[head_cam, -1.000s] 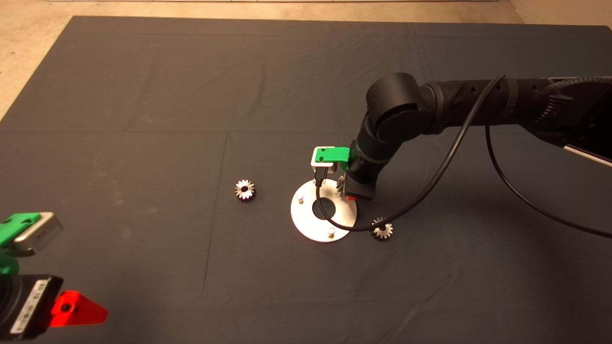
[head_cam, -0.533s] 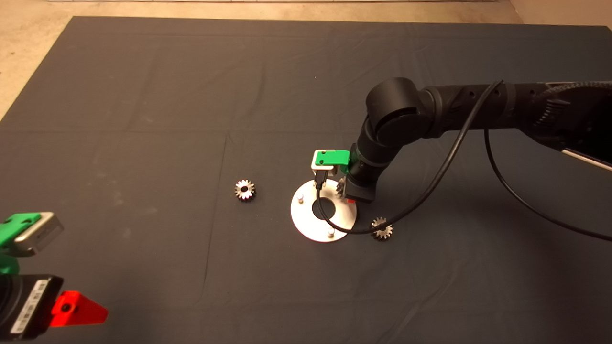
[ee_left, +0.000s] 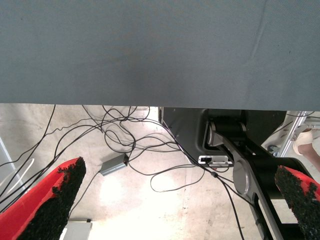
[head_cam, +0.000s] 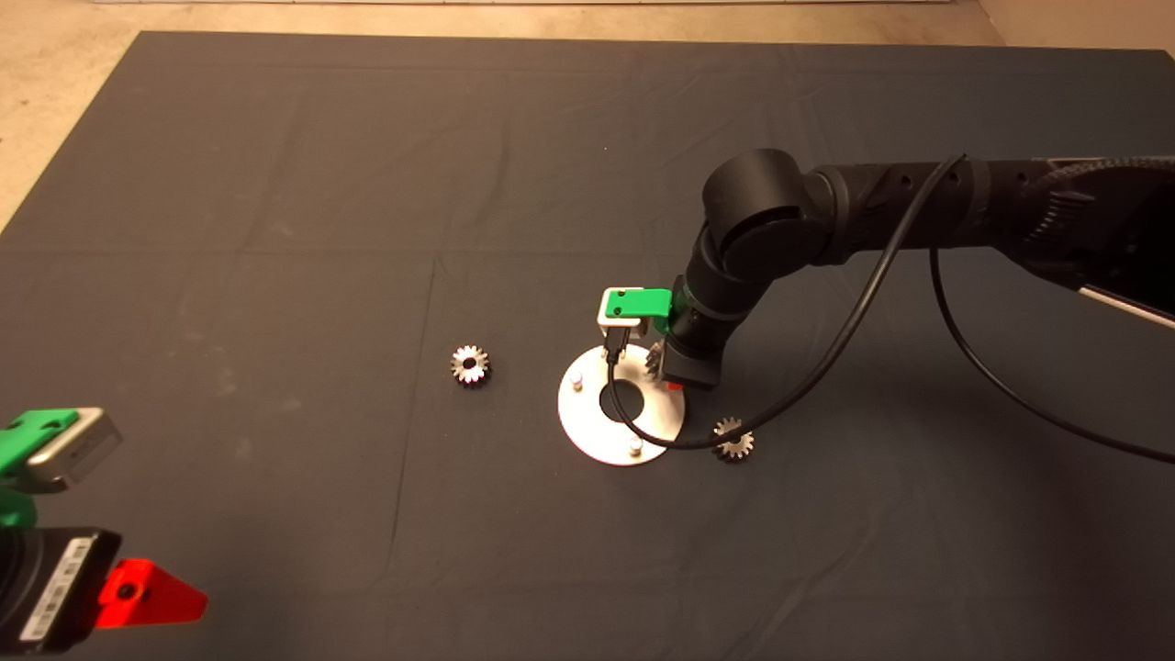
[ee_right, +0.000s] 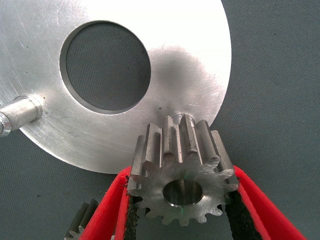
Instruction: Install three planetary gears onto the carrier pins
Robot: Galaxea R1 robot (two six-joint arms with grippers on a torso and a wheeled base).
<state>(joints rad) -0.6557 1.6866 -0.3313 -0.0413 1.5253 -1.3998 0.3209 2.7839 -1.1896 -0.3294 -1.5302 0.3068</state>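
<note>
From above, the right claw hangs over the far right edge of the white disc, which lies on the dark mat covering the surface. Two carrier pins show bare on the disc, one at its left and one at its near edge. A loose gear lies on the mat well left of the disc, and another sits just off its right rim. The left claw waits at the lower left corner.

In the left wrist view, its fingers stand wide apart (only floor and cables between them).

In the right wrist view, the right claw is clamped on a third gear, held over the disc's rim directly above a pin. Another pin stands to the left of the centre hole.
</note>
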